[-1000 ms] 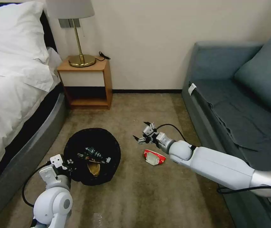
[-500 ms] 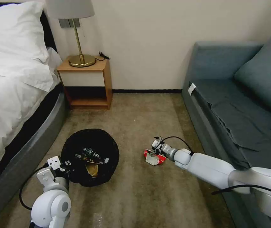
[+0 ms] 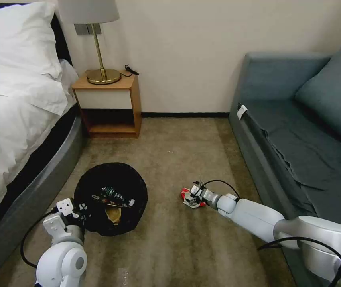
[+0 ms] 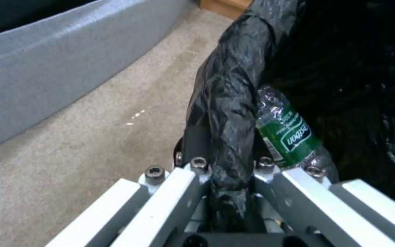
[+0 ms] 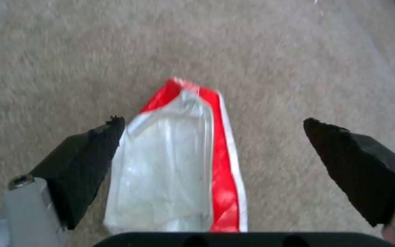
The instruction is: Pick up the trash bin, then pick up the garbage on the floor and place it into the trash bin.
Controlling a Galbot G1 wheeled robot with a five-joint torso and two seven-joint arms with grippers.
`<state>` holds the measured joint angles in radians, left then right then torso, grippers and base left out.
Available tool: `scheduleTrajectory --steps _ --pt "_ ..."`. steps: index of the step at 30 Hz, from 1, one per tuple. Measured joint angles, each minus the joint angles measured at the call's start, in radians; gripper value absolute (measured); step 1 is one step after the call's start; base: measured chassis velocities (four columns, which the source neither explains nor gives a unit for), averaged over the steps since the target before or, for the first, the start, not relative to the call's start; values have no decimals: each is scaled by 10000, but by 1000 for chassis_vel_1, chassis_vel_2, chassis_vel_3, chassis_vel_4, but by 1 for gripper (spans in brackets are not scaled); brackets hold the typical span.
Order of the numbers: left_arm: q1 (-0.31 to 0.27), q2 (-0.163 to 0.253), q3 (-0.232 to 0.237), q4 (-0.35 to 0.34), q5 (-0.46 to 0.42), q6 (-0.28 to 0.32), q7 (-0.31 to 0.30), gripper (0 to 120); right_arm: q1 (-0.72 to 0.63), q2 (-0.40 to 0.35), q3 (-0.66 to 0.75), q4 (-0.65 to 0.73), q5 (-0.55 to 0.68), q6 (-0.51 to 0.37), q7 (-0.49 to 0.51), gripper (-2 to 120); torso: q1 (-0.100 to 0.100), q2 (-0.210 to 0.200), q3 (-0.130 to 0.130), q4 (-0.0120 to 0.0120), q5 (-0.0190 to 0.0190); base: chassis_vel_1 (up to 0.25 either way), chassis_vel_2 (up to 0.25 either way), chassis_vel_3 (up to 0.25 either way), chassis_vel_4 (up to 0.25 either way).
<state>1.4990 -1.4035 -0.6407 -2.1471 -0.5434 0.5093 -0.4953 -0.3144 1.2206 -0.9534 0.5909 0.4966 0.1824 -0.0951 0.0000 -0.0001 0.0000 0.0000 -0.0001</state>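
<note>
The left gripper (image 4: 227, 171) is clamped on the rim of the trash bin (image 3: 110, 197); the right gripper (image 5: 213, 168) has its jaws apart over the carpet (image 5: 60, 51), the red-and-white wrapper (image 5: 175, 164) lying between them, nearer one finger; judged the grasping step, the next move calls for closing squarely on it.

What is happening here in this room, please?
A two-armed robot is collecting litter from the carpet. Its left claw is shut on the rim of the trash bin, which is lined with a black bag and already holds a clear bottle with a green label and a yellow-gold wrapper. Its right claw is low over the floor near the sofa, open, with the red-and-white wrapper lying between its fingers, not yet gripped.
</note>
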Motion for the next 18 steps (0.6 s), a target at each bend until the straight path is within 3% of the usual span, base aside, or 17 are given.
scheduleTrajectory --steps 10,18 --pt "40 -1 -1 -26 24 -109 0 3 -285 321 575 -1022 -291 188 -524 92 0 0 0 0 0 0 0 0 0" --pt "39 -29 46 -21 93 -167 0 3 -502 468 828 -1346 -399 204 -696 59 0 0 0 0 1 0 0 0 0"
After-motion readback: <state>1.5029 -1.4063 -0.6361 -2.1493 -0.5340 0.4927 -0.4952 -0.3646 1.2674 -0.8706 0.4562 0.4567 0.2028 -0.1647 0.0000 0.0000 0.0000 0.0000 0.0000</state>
